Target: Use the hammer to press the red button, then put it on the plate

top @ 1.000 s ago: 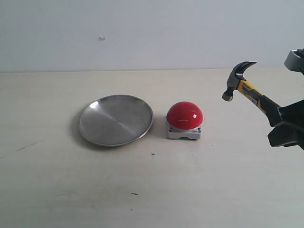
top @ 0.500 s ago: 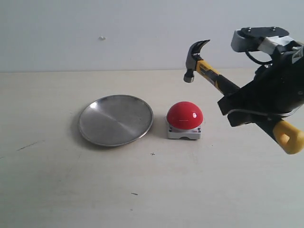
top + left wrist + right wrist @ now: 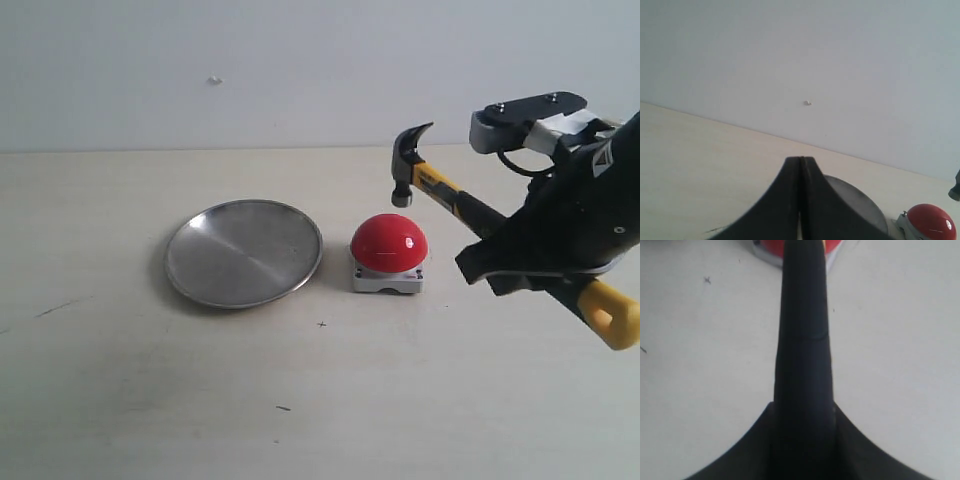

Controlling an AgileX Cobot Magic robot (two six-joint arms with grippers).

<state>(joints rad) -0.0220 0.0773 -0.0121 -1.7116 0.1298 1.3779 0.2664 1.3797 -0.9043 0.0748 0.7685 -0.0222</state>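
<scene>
Above the pale bench (image 3: 150, 380), the black-and-yellow hammer (image 3: 455, 200) tilts its dark steel head just over the glossy red button (image 3: 389, 243), jaws of the right gripper (image 3: 495, 255) clamped on its handle; jaws of the left gripper (image 3: 800, 165) pressed together.

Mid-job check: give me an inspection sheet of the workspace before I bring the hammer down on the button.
Surface: pale table with a few faint dark marks.
Job's things: hammer held slantwise, its head just over the red button and seemingly not touching it; plate empty, beside the button.
Clutter: nothing seen.
Grippers: right gripper shut on the hammer's handle; left gripper shut, holding nothing.
Cables: black cable loop at the right wrist, apart from the hammer.
Surroundings: plain pale wall with one small speck.
</scene>
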